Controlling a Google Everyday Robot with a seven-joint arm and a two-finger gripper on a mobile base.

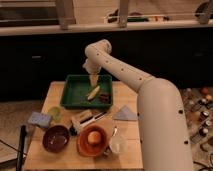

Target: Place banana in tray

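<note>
The biggest thing in shot is the robot arm [160, 120], a smooth cream tube of rounded segments that fills the right side and is bent over the bench's far edge. The bench [122, 97] is seen as pale planked wood.

The tray [75, 92], dark green plastic, shallow and rectangular with a raised rim, is set against the far edge, about midway along it. Down at the near edge, a round orange bowl [92, 141] is found near the middle with a rounded orange item inside. A dark maroon bowl [55, 138], glossy and round, is placed just beside it, toward the near left corner. A flat grey triangular piece [125, 114] is laid toward the right edge, and a soft-looking blue sponge [39, 120] is parked at the left edge.

The gripper [93, 78], a cream cone-shaped tip, is pointed straight down over the tray's middle. Whether it is open or closed cannot be told.

The banana [93, 93], small, pale yellow and slightly curved, is seen inside the tray directly beneath the gripper. Its long axis is laid diagonally, one end toward the near left corner, the other toward the far right corner. Contact with the gripper cannot be judged. A small dark reddish object [104, 96] is seen just beside it in the tray.
</note>
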